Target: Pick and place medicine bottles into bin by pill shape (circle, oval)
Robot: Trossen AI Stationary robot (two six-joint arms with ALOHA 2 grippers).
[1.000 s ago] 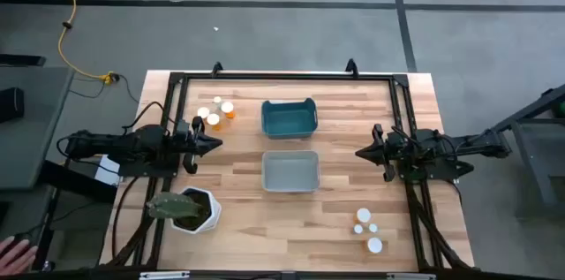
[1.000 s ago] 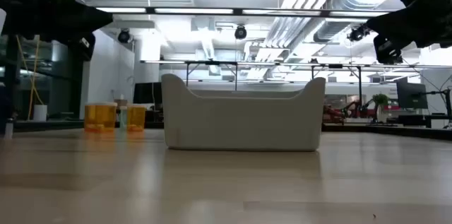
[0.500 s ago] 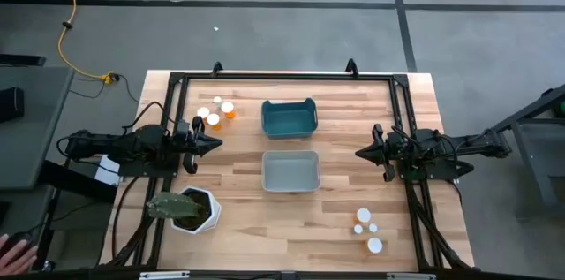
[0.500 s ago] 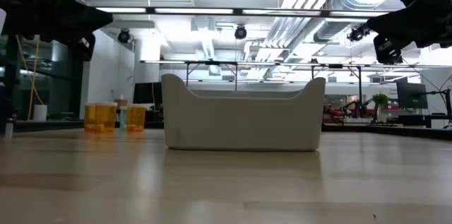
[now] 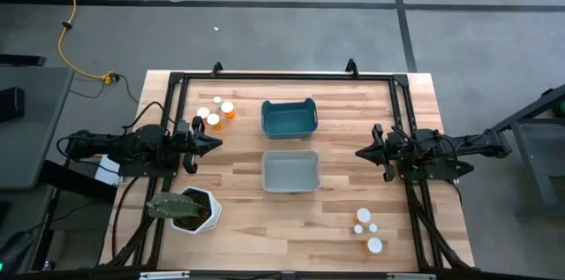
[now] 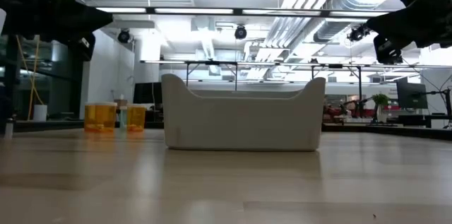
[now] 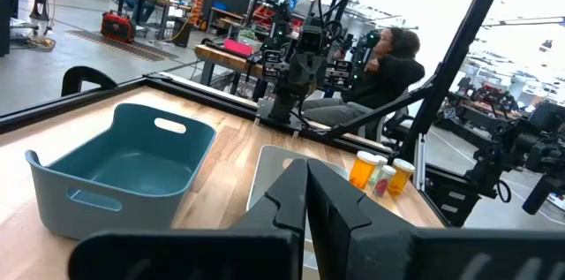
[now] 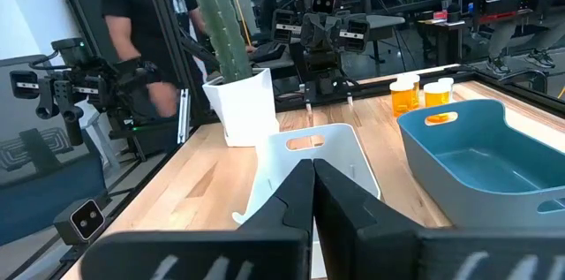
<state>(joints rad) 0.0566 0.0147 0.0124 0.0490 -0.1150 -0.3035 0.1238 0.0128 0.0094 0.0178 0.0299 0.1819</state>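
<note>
Several medicine bottles (image 5: 216,110), orange with white caps, stand on their bases at the table's far left; they also show in the low view (image 6: 101,116) and the right wrist view (image 8: 415,94). Four more bottles (image 5: 368,229) stand at the near right, orange and greenish in the left wrist view (image 7: 378,172). A teal bin (image 5: 289,117) sits mid-table, with a pale grey bin (image 5: 290,171) nearer. My left gripper (image 5: 218,144) hovers shut left of the bins. My right gripper (image 5: 357,151) hovers shut right of them. Neither holds anything.
A white hexagonal pot with a cactus (image 5: 190,210) stands at the near left. A black frame (image 5: 282,75) runs along the table's edges. People show in the room beyond the table (image 8: 141,41). Bare wood lies between each gripper and the bins.
Both arms have kept still. A person's hand at the near left, off the table, has drawn out of the high view.
</note>
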